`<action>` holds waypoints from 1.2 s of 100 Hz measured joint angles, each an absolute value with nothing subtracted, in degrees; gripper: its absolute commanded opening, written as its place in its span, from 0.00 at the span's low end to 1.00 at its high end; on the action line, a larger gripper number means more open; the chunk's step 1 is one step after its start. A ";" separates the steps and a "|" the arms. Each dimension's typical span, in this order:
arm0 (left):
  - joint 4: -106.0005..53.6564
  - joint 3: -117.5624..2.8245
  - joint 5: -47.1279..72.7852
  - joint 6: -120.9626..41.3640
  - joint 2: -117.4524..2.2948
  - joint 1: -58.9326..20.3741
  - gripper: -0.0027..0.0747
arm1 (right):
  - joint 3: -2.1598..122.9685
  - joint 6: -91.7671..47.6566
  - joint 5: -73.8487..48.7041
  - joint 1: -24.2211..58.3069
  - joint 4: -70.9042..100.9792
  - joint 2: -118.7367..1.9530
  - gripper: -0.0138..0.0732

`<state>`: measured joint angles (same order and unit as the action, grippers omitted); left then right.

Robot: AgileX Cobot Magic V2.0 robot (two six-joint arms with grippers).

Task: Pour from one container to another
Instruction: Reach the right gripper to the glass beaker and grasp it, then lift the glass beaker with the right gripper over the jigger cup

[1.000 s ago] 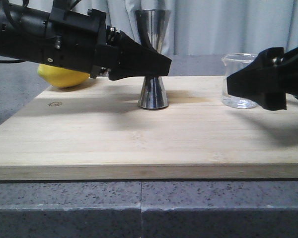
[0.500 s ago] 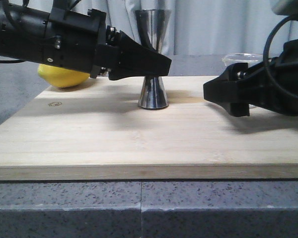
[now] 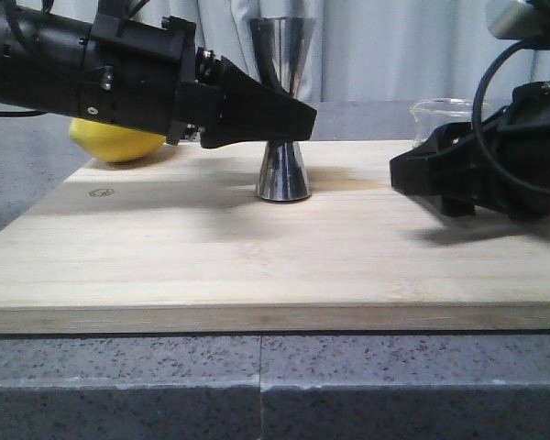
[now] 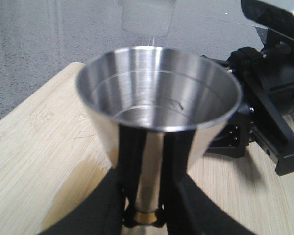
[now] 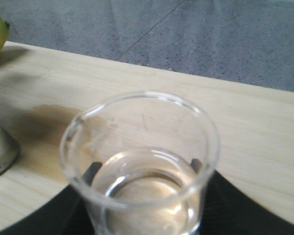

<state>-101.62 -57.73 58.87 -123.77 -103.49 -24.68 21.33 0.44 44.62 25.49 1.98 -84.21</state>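
**Desk:** What's the scene, biggest thing first?

**Photographer:** A pale wooden board (image 3: pixel 165 247) lies on the speckled grey surface (image 3: pixel 119 385), and both arms reach in over it. The left gripper (image 3: pixel 289 119) has its black fingers (image 4: pixel 108 205) clenched on the narrow gold-banded waist of the steel jigger (image 3: pixel 282 101). The jigger stands upright on the board near its middle, open cup up and apparently empty in the left wrist view.

**Desk:** And the right side?

**Photographer:** The right gripper (image 3: pixel 422 174) sits low at the board's right end. Its fingers (image 5: pixel 225 196) flank the glass beaker (image 5: pixel 142 161) on both sides; the right wrist view shows them beside the glass near its base, but I cannot tell whether they press it or merely bracket it. The beaker holds a shallow layer of clear liquid and looks to be resting on the board, well apart from the jigger. From the front only its rim (image 3: pixel 449 108) shows above the arm.

**Desk:** Anything else in frame?

**Photographer:** 1 lemon (image 3: pixel 119 142) at the far left edge, behind the left arm. A damp-looking stain darkens the board beside the jigger's foot.

**Desk:** Which step is this?

**Photographer:** By my reading, the pickup of the beaker; no pouring has begun. Next calls for a firm squeeze, a level lift, travel toward the jigger, then a slow tilt with the spout over the cup while the left arm steadies it.
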 measured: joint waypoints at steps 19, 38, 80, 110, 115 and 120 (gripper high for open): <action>-101.62 -57.73 58.87 -123.77 -103.49 -24.68 0.18 | 21.33 0.44 44.62 25.49 1.98 -84.21 0.47; -101.62 -57.73 58.87 -123.77 -103.49 -24.68 0.18 | 21.33 0.44 44.41 25.49 1.98 -83.91 0.47; -101.62 -57.73 58.87 -123.77 -103.49 -24.68 0.18 | 28.29 0.00 31.33 23.42 -3.11 -76.77 0.47; -101.62 -57.73 58.87 -123.77 -103.49 -24.68 0.18 | 40.30 0.00 13.86 23.42 -12.80 -76.54 0.47; -101.62 -57.73 58.87 -123.77 -103.49 -24.68 0.18 | 42.21 0.00 12.00 23.42 -13.99 -76.54 0.47; -101.62 -57.73 58.87 -123.77 -103.49 -24.68 0.18 | 43.67 0.00 10.37 23.66 -15.08 -76.54 0.47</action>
